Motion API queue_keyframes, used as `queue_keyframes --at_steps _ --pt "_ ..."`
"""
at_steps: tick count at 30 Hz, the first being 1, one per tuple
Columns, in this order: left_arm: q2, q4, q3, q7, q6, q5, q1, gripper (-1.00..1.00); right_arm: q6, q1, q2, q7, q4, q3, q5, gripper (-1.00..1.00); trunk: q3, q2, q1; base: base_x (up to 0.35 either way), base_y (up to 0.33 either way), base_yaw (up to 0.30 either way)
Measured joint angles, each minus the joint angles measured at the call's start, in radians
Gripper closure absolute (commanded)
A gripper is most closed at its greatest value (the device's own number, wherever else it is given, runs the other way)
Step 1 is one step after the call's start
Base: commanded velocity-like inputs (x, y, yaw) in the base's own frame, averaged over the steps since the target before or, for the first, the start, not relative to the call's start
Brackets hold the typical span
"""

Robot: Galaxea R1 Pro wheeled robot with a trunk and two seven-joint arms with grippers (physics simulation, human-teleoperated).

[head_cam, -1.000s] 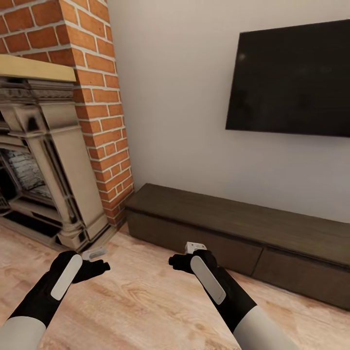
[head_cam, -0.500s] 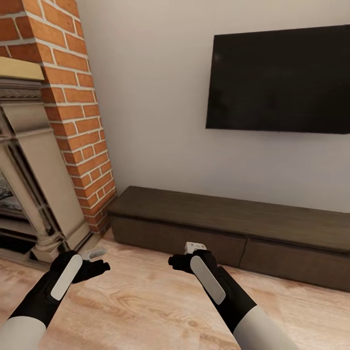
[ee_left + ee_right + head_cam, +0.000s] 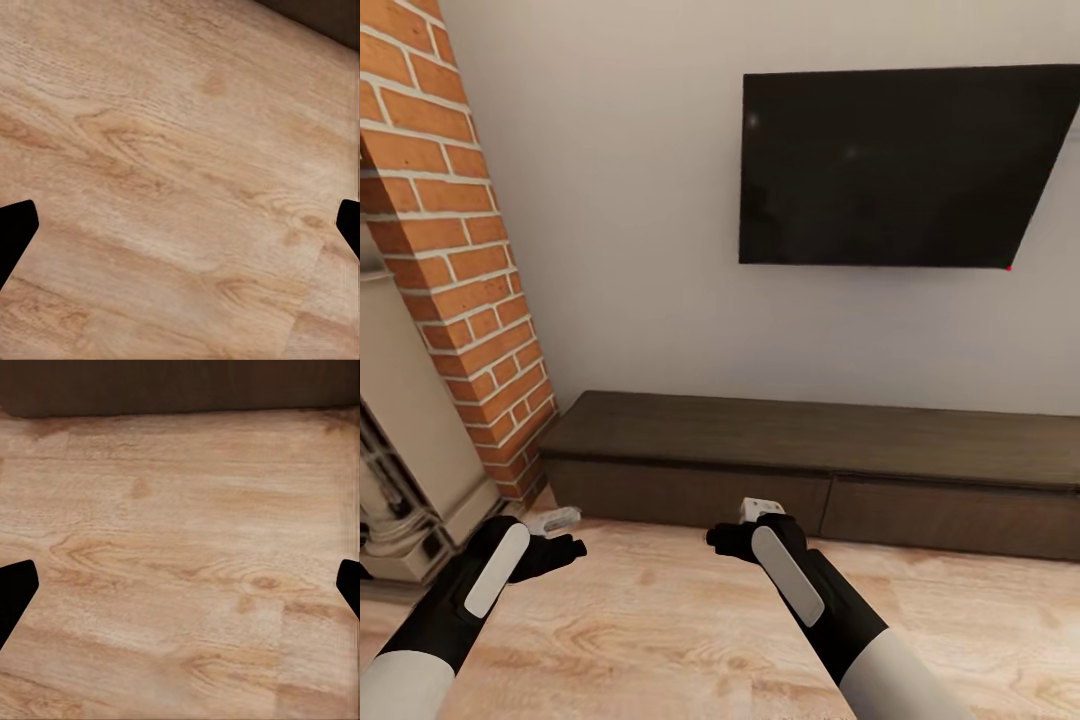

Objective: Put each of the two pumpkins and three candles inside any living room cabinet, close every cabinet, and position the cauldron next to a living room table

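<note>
Facing the closed cabinet on the way, both end effectors, left and right, spread apart and empty; next likely means opening a front.

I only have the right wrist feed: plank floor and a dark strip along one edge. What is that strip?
Observer: It is the front of the cabinet, the long low dark-brown unit against the wall; the head view shows its fronts shut.
Operator: Anything on top of it?
Observer: Its top looks bare in the head view, and a black TV hangs on the wall above it.
Operator: Where is my left arm?
Observer: The left gripper hangs over the plank floor near the brick fireplace; the left wrist view shows its jaws apart with nothing between them.
Operator: And the right gripper?
Observer: The right gripper points at the cabinet front, short of touching it.
</note>
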Motion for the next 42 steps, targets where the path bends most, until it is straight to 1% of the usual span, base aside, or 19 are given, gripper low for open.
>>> queue_keyframes --at_steps 5,7,9,11,20,22,26,27,28,30,32,34,39,42 --pt "0.000 0.000 -0.003 0.001 0.000 0.000 0.000 -1.00 0.001 0.000 0.000 0.000 0.000 0.001 -0.001 -1.00 0.000 0.000 0.000 0.001 0.101 -0.114" --pt "0.000 0.000 -0.011 0.002 0.000 0.000 0.000 -1.00 0.001 0.000 0.001 0.000 0.000 0.001 -0.001 -1.00 0.000 0.000 0.000 0.000 0.028 -0.026" --pt "0.000 0.000 -0.029 0.002 -0.001 0.000 0.000 -1.00 0.001 0.000 0.002 0.000 0.000 0.001 -0.001 -1.00 0.000 0.000 0.000 0.022 -0.016 -0.009" --pt "0.000 0.000 -0.038 0.003 -0.001 -0.001 0.000 -1.00 0.001 0.000 0.002 0.000 0.000 0.001 -0.001 -1.00 0.000 0.000 0.000 0.021 -0.020 -0.004" --pt "0.000 0.000 -0.044 0.004 0.000 -0.001 0.000 -1.00 0.000 0.000 0.000 0.000 0.000 0.002 0.001 -1.00 0.000 0.000 0.000 0.004 -0.030 -0.001" --pt "0.011 -0.012 -0.056 -0.007 0.011 0.010 0.012 -1.00 -0.011 -0.003 -0.007 0.011 0.012 -0.010 -0.010 -1.00 0.000 0.000 0.000 0.000 0.000 0.000" --pt "0.034 -0.034 -0.078 -0.029 0.008 0.032 0.034 -1.00 -0.033 -0.002 0.000 0.034 0.034 -0.032 -0.032 -1.00 0.000 0.000 0.000 0.000 0.000 0.000" --pt "0.028 -0.040 -0.084 -0.035 0.007 0.039 0.040 -1.00 -0.039 -0.001 0.002 0.039 0.040 -0.038 -0.038 -1.00 0.000 0.000 0.000 0.000 0.000 0.000" --pt "0.023 -0.045 -0.078 -0.041 0.006 0.046 0.034 -1.00 -0.045 -0.001 0.006 0.045 0.045 -0.036 -0.044 -1.00 0.000 0.000 0.000 0.000 0.000 0.000" --pt "0.011 -0.056 -0.067 -0.050 0.005 0.036 0.023 -1.00 -0.056 -0.001 0.010 0.050 0.034 -0.024 -0.056 -1.00 0.000 0.000 0.000 0.000 0.000 0.000" --pt "0.000 -0.049 -0.056 -0.053 0.005 0.026 0.012 -1.00 -0.067 -0.001 0.011 0.039 0.023 -0.013 -0.065 -1.00 0.000 0.000 0.000 0.000 0.000 0.000" --pt "-0.011 -0.048 -0.045 -0.054 0.005 0.015 0.009 -1.00 -0.079 0.000 0.011 0.028 0.012 -0.002 -0.066 -1.00 0.000 0.000 0.000 0.016 0.043 0.000" --pt "-0.039 -0.049 -0.018 -0.059 0.005 -0.011 0.008 -1.00 -0.108 -0.001 0.011 0.026 -0.016 0.026 -0.066 -1.00 0.000 0.000 0.000 0.114 0.121 0.000" --pt "-0.056 -0.055 -0.012 -0.060 0.004 -0.025 0.008 -1.00 -0.125 -0.001 0.010 0.023 -0.033 0.042 -0.067 -1.00 0.000 0.000 0.000 0.046 0.043 0.000"
